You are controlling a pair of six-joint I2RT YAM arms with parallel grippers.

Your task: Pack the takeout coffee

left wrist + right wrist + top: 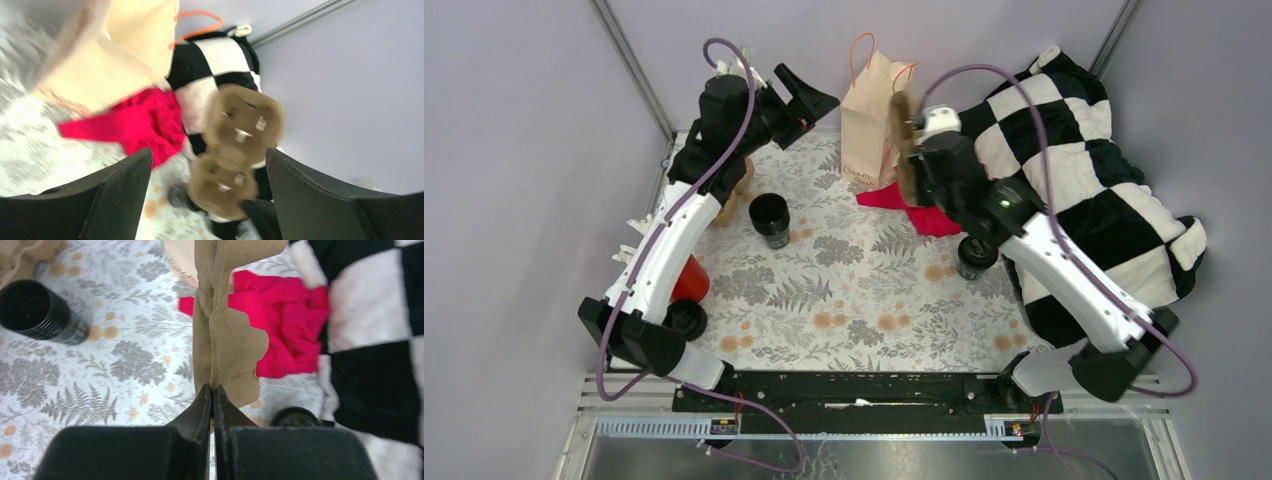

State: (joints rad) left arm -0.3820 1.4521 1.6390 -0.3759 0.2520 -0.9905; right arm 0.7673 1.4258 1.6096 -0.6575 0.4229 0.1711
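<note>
Right gripper [212, 396] is pinched shut on a brown cardboard cup tray [227, 340], held on edge. Left gripper [209, 155] gapes wide, empty. A black coffee cup [37, 310] sits to the right gripper's left, and a second black cup [295, 416] just right of its fingers.

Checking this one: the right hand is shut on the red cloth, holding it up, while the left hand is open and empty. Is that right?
Not quite. The right hand is shut on the brown cardboard cup tray, holding it up, not on the red cloth, which lies beyond it. The right wrist view shows this. The left hand is open and empty, as you said.
</note>
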